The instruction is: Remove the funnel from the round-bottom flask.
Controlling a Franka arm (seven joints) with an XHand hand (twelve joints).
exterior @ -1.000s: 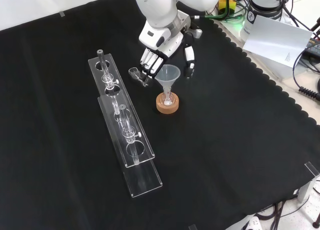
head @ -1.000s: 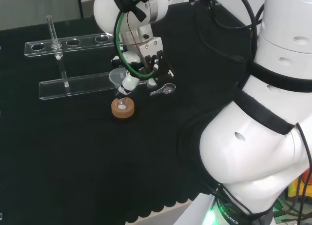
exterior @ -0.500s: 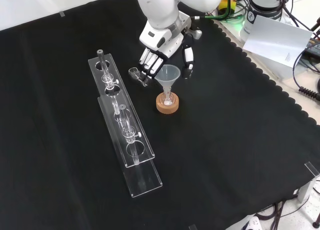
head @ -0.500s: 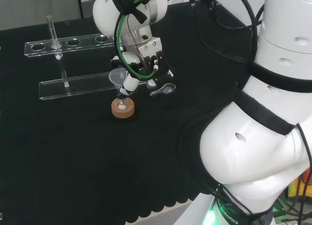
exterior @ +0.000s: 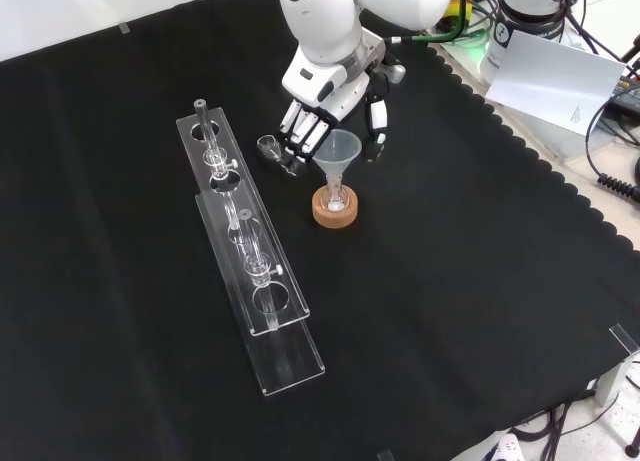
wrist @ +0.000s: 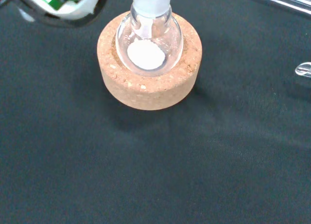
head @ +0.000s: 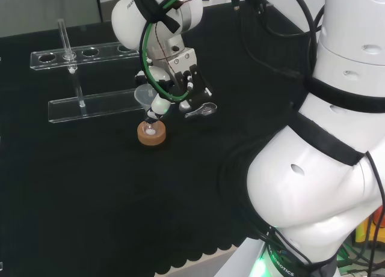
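Note:
A clear funnel (exterior: pixel 339 147) stands with its stem in the neck of a small round-bottom flask (exterior: pixel 335 195), which rests in a cork ring (exterior: pixel 335 214). The wrist view shows a white patch at the bottom of the flask (wrist: pixel 148 43) and the cork ring (wrist: pixel 147 84) around it. My hand (exterior: pixel 322 89) hangs just behind the funnel's cone. Its fingers (exterior: pixel 300 133) are on one side and the thumb (exterior: pixel 375 131) on the other, relaxed and apart from the rim. In the head view the hand (head: pixel 175 79) is right of the funnel (head: pixel 143 95), above the cork ring (head: pixel 151 135).
A clear two-tier tube rack (exterior: pixel 246 253) with glass tubes lies left of the flask in the front view; in the head view the rack (head: pixel 90 77) is behind it. A small clear glass piece (exterior: pixel 270 146) lies by the fingers. White paper (exterior: pixel 560 79) lies beyond the cloth's scalloped edge.
The hand has shifted slightly, its fingers and thumb coming a little closer round the funnel's cone. The funnel, flask and cork ring have stayed in place.

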